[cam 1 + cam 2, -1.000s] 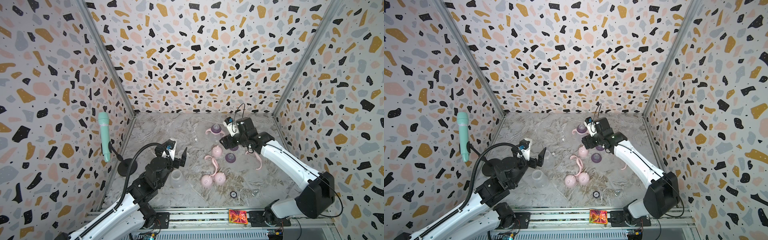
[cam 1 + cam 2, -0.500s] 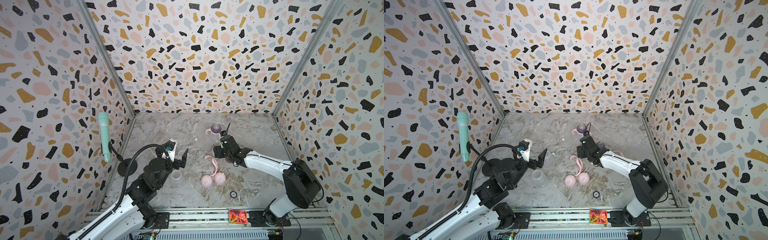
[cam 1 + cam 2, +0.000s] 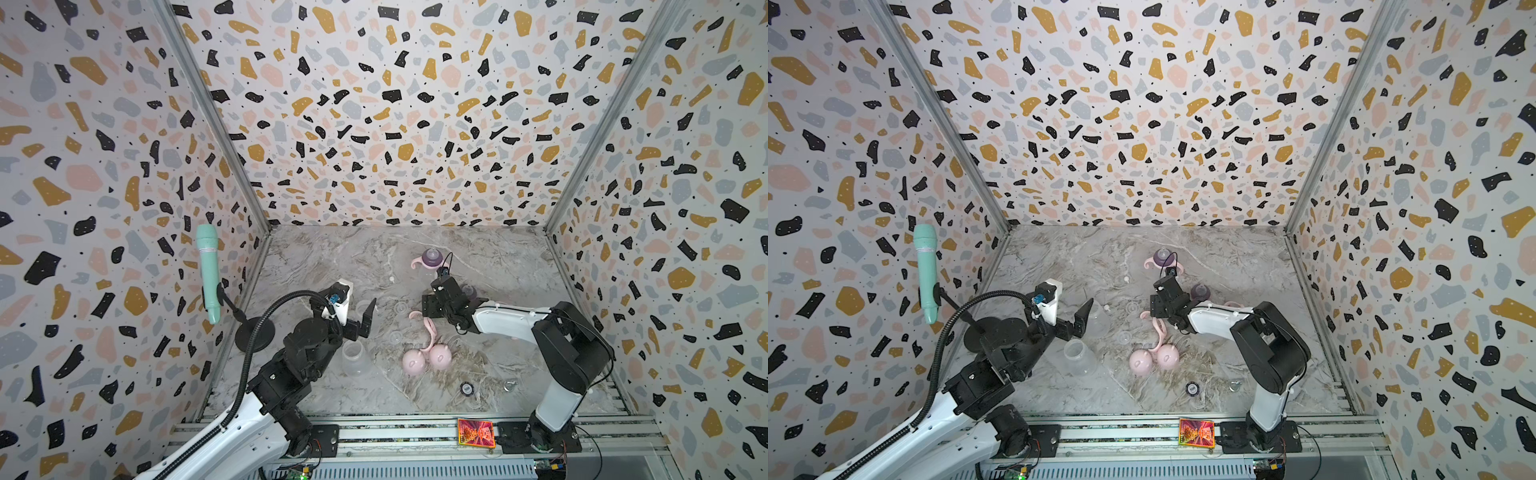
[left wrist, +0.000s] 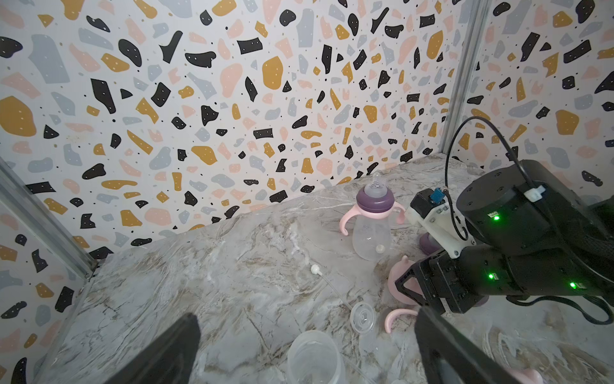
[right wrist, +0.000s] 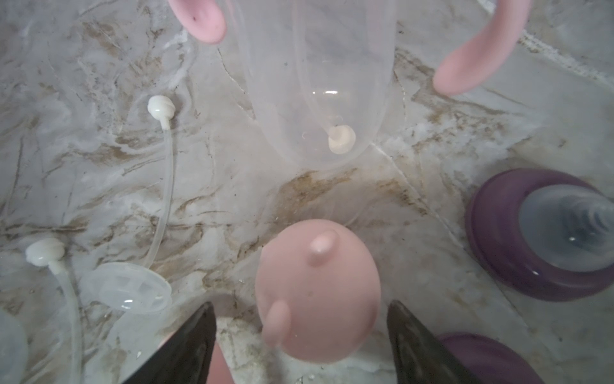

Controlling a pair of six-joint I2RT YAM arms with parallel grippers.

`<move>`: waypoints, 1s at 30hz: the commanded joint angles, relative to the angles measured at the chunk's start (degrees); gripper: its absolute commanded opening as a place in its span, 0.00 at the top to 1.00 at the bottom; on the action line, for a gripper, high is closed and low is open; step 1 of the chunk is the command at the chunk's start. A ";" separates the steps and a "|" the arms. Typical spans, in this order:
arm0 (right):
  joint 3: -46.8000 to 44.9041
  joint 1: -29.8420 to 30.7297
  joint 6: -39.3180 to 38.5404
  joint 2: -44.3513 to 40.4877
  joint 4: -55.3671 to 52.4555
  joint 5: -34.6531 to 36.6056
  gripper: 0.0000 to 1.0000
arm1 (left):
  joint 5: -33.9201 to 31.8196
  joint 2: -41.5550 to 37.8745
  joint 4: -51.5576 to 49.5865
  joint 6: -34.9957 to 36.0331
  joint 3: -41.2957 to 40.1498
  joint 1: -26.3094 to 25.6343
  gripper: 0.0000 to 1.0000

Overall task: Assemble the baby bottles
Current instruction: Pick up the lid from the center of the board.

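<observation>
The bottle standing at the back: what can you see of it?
The bottle is clear plastic, rounded, with a small white ball inside. On top sit a purple collar, a clear teat and a pink ring with two curved handles. No cap. It stands upright on the table.

At the back of the desk (image 3: 324, 257), upright, one complete bottle (image 3: 430, 266). Just before it, low over the desk, the right pincer (image 5: 300, 335), a dome cap (image 5: 319, 292) between its jaws, a teat collar (image 5: 538, 232) just beside. Nearer the front, a pair of caps (image 3: 413, 362) side by side, a handled ring (image 3: 430, 332) just behind them. Left of those, an open bottle body (image 3: 355, 357), just before the left pincer (image 3: 359, 322). Far left, a microphone (image 3: 208, 270) on its stand.
</observation>
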 commanded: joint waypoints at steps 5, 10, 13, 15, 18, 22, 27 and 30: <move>3.00 -0.06 0.24 3.08 1.24 2.01 0.19 | 0.52 -0.81 0.65 0.14 0.79 0.20 0.00; 2.75 -0.06 0.48 3.60 1.87 2.75 0.20 | 0.65 -1.04 0.44 0.22 0.81 0.22 0.00; 2.34 -0.06 0.44 3.60 2.39 3.76 0.21 | 0.67 -1.10 0.48 0.24 0.77 0.20 0.00; 2.09 -0.06 0.10 3.80 2.73 4.08 0.20 | 0.95 -1.01 0.57 0.21 0.74 0.20 0.00; 2.05 -0.06 -0.22 4.27 3.06 4.13 0.20 | 1.33 -1.07 0.37 0.10 0.75 0.29 0.00; 1.59 -0.01 -0.22 4.24 3.33 3.78 0.20 | 1.55 -1.22 -0.05 0.13 1.00 0.20 0.00; 1.33 -0.05 -0.22 4.37 3.79 2.39 0.20 | 1.98 -1.37 -0.14 0.23 0.95 0.22 0.00; 1.46 0.02 -0.13 4.67 3.95 2.11 0.23 | 2.16 -1.29 -0.28 0.25 0.97 0.21 0.00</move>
